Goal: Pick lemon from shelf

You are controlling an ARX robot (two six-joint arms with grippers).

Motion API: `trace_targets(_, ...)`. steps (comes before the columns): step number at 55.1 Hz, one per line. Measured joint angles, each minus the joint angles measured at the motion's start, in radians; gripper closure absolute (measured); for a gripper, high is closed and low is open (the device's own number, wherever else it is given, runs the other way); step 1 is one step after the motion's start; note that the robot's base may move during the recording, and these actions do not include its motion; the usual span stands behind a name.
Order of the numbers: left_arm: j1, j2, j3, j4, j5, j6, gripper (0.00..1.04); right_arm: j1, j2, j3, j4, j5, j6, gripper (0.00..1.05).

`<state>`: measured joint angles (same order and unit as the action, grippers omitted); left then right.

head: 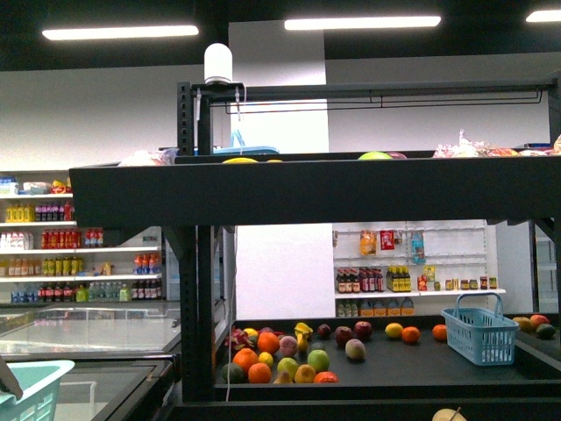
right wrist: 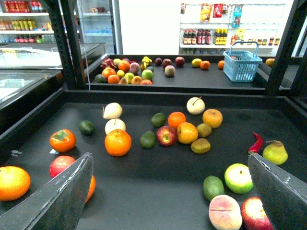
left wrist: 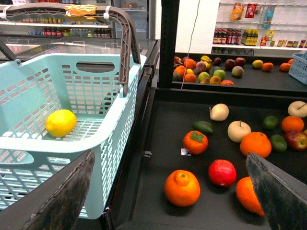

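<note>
— Resting in the pale green basket [left wrist: 103, 127], is that the lemon [left wrist: 61, 122]?

— Yes. It lies on the basket's slotted floor, alone, near the far wall. The basket's grey-brown handle [left wrist: 125, 33] stands up over it. The basket sits just beside the shelf [left wrist: 158, 158], against the left edge of its dark tray.

— What about the left gripper [left wrist: 168, 191]?

— Its two dark fingers [left wrist: 53, 199] are spread wide, one low over the basket's near rim, the other over the tray. Nothing sits between them.

— And the fruit on that tray?

— In the left wrist view, an orange [left wrist: 182, 188] and a red pomegranate [left wrist: 222, 172] lie close together nearest the camera, a persimmon [left wrist: 195, 142] a little further back, an avocado [left wrist: 204, 127] behind that.

— The right gripper [right wrist: 168, 191]?

— Also wide apart, holding nothing, hovering above the same tray. Near one finger lie a green apple [right wrist: 238, 178] and a peach [right wrist: 225, 212]; a red chilli [right wrist: 256, 142] and a pear [right wrist: 274, 152] sit further toward the shelf's right side.

— Anything from the front view?

— A second tray further back carries a cluster of mixed fruit [head: 280, 355] and a small blue basket [head: 480, 331] well apart from it on the right. Store shelving with bottles [head: 83, 250] stands behind on the left. Only a corner of the pale green basket shows at the lower left.
</note>
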<state>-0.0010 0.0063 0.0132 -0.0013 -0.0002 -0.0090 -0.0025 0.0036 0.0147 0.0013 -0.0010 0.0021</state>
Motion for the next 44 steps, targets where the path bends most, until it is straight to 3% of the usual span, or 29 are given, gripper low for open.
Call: trace_targets(44,0.0,0.0,0.0,0.0,0.0,0.0,0.08,0.0,0.0,0.0,0.0,0.0,0.0,0.08)
